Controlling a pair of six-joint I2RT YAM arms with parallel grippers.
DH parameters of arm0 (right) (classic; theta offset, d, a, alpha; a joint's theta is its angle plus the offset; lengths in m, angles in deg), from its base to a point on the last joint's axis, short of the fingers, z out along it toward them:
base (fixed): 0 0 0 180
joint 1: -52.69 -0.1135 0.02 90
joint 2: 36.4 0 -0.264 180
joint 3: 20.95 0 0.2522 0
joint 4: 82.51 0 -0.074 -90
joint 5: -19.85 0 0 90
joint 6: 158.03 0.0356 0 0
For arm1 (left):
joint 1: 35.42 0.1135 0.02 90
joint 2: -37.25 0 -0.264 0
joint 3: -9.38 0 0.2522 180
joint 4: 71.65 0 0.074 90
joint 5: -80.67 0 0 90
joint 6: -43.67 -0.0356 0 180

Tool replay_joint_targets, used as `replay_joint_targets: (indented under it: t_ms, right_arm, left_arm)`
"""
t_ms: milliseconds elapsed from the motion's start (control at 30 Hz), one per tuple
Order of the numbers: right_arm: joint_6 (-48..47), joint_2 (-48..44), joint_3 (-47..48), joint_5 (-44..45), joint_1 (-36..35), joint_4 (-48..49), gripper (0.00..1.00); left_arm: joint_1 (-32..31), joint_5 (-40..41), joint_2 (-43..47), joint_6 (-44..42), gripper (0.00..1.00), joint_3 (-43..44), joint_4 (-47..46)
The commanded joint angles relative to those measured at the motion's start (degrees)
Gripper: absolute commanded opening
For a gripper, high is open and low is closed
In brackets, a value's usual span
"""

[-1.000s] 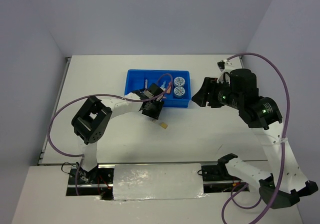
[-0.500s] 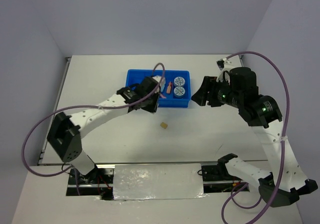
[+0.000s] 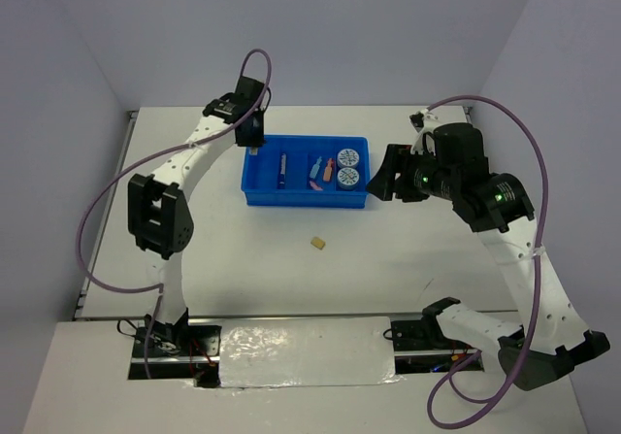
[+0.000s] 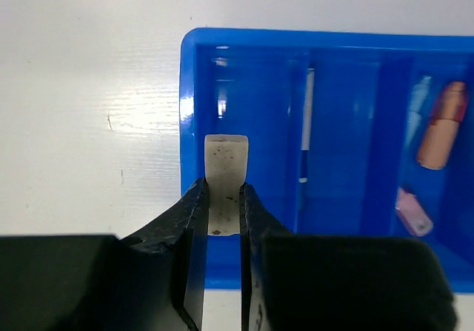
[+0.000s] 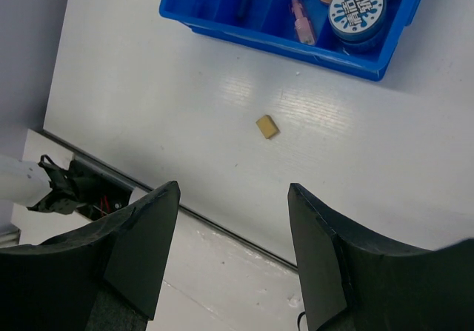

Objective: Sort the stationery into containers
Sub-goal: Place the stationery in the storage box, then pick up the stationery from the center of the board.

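Note:
The blue tray point(image 3: 260, 185) has four compartments. It holds a blue-white pen point(image 3: 282, 170), pink and orange capsules point(image 3: 320, 172) and two lidded tubs point(image 3: 349, 166). My left gripper point(image 3: 252, 141) is at the tray's left end. In the left wrist view it point(image 4: 222, 186) is shut on a grey eraser block point(image 4: 225, 161), held above the tray's leftmost compartment point(image 4: 255, 87), beside the pen point(image 4: 305, 138). A tan eraser point(image 3: 317, 245) lies on the table in front of the tray. My right gripper point(image 3: 383, 182) hangs by the tray's right end; it point(image 5: 233, 190) is open and empty, high above the table.
Purple cables loop off both arms. A silver-taped panel point(image 3: 306, 351) runs along the table's near edge. Grey walls close in the back and both sides. The right wrist view shows the tray point(image 5: 281, 42) with a lidded tub point(image 5: 357, 5).
My left arm has swung from the tray's front edge up and left to the tray's left end. The right arm has shifted only slightly.

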Motion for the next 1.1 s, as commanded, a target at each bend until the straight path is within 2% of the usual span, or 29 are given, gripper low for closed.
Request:
replay_joint_targets:
  t_ms: [0, 167, 233, 267, 333, 400, 500, 567, 633, 667, 767, 900, 967, 1067]
  right_arm:
    - [-1.26, -0.92, 2.03, -0.08, -0.22, 0.61, 0.68]
    - [-1.7, -1.18, 2.55, 0.45, -0.22, -0.7, 0.69]
    - [-1.88, -1.01, 2.99, 0.54, -0.22, -1.14, 0.69]
    - [-2.14, -0.92, 3.08, 0.62, -0.22, -1.32, 0.69]
    - [-2.14, -0.57, 3.61, 0.71, -0.22, -1.67, 0.69]
    - [-2.41, -0.31, 3.87, 0.8, -0.22, -1.76, 0.69]
    - [-2.58, -0.13, 4.05, 1.15, -0.22, -1.67, 0.69]
    - [-2.67, -0.13, 3.61, 1.24, -0.13, -1.41, 0.69]
    - [-2.76, -0.22, 2.91, 1.24, -0.13, -1.15, 0.69]
    - [-2.76, -0.22, 2.82, 1.33, -0.22, -1.06, 0.69]
    - [-3.02, -0.13, 1.94, 1.15, -0.22, -0.36, 0.69]
    - [-3.37, 0.22, 2.99, 1.85, -0.04, -0.88, 0.69]
    - [-3.72, 0.13, 3.78, 2.47, -0.04, -1.23, 0.69]
    - [-3.99, 0.48, 4.84, 1.59, 0.14, -1.67, 0.69]
  left_arm:
    - [0.23, -1.9, -3.15, -2.04, 0.26, 3.99, 2.83]
    - [0.75, -4.02, -5.17, -2.4, 0.36, 1.8, -0.06]
    - [0.84, -4.37, -5.52, -2.05, 0.55, 1.09, -0.08]
    - [0.84, -4.37, -5.61, -1.7, 0.74, 1.09, 0.19]
    - [0.76, -5.16, -4.74, -1.26, 0.83, 0.48, 0.28]
    - [0.58, -6.21, -2.11, -0.82, 0.98, -0.48, -0.78]
    - [-1.08, -5.96, 1.15, -0.47, 0.99, 0.38, 1.32]
    - [-3.27, -2.36, 3.42, 1.46, 0.99, 0.48, 4.39]
    - [-5.65, -3.05, 5.8, 2.61, 0.99, -2.32, 4.94]
    - [-10.01, -2.88, 8.86, 3.05, 0.99, -6.51, 4.24]
    - [-19.86, -3.14, 13.1, 4.71, 0.99, -16.7, -1.29]
    - [-26.92, -4.29, 13.11, 9.46, 0.99, -25.79, -5.86]
    - [-30.95, -4.46, 12.41, 7.63, 0.99, -29.03, -10.17]
    - [-33.51, -6.92, 9.43, 3.32, 0.99, -30.98, -15.1]
